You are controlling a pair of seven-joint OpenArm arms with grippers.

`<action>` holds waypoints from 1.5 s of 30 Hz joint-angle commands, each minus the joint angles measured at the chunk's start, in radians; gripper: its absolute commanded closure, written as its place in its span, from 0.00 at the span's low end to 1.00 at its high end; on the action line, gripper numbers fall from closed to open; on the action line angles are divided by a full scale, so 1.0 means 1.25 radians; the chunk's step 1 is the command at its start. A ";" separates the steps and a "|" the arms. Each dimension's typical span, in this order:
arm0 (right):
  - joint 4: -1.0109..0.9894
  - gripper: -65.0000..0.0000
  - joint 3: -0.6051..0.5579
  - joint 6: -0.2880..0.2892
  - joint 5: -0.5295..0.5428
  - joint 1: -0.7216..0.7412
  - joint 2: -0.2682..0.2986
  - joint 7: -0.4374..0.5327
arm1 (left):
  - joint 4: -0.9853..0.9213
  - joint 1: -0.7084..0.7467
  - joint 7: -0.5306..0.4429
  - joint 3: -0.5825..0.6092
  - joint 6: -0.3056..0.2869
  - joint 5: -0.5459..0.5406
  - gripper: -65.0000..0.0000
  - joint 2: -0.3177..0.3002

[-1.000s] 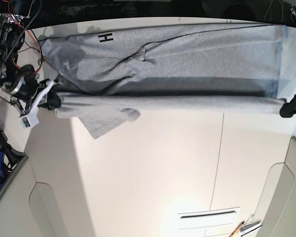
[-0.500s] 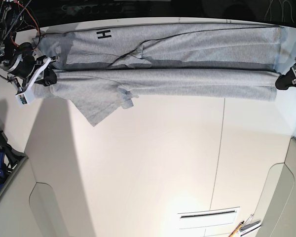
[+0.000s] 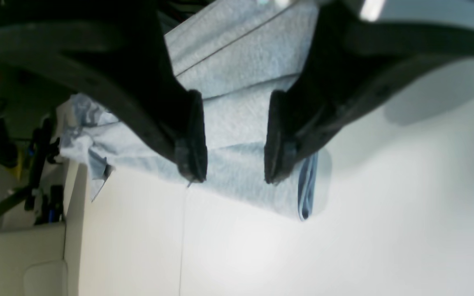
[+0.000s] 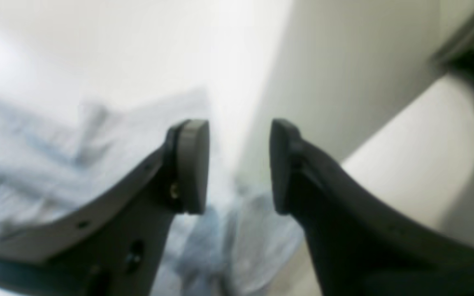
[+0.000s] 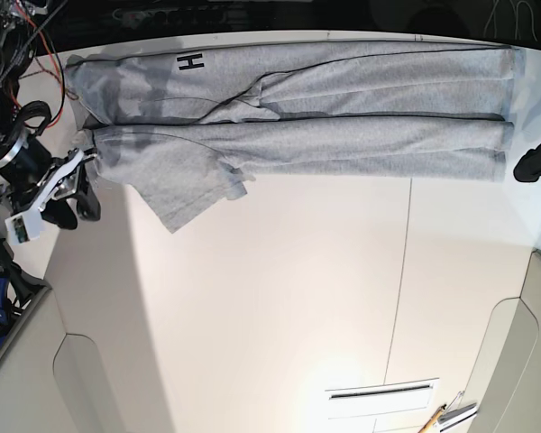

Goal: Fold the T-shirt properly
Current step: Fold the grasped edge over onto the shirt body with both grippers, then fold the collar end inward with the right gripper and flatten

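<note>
**Both grippers let go of the folded shirt**

Since a second ago, the lifted long edge has been laid over and released. The T-shirt [image 5: 298, 113] lies as a long grey band along the counter's [image 5: 279, 298] far edge, one sleeve [image 5: 194, 194] spilling toward the near side, likely awaiting tucking. At either end, left gripper [image 5: 534, 162] and right gripper [image 5: 68, 194] sit just off the cloth, jaws apart and empty, seemingly backing away so the fold stays flat.
</note>
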 commanded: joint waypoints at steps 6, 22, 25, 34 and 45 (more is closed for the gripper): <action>-0.219 0.53 -0.081 -0.003 -0.010 0.155 -0.013 0.033 | 0.013 -0.006 -0.034 -0.007 -0.004 -0.021 0.59 -0.020; -0.570 1.00 -0.305 -0.002 0.032 0.312 -0.049 -0.050 | 0.013 -0.006 -0.038 -0.007 -0.004 -0.021 0.59 -0.020; -0.523 1.00 -0.305 -0.001 0.085 0.305 -0.050 -0.105 | 0.013 -0.006 -0.038 -0.007 -0.004 -0.021 0.59 -0.020; -0.090 1.00 -0.305 0.013 0.091 0.075 -0.079 -0.144 | 0.013 -0.006 -0.038 -0.007 -0.004 -0.021 0.59 -0.020; 0.117 0.94 -0.305 0.012 0.088 -0.207 -0.150 -0.141 | 0.013 -0.006 -0.041 -0.007 -0.004 -0.021 0.59 -0.020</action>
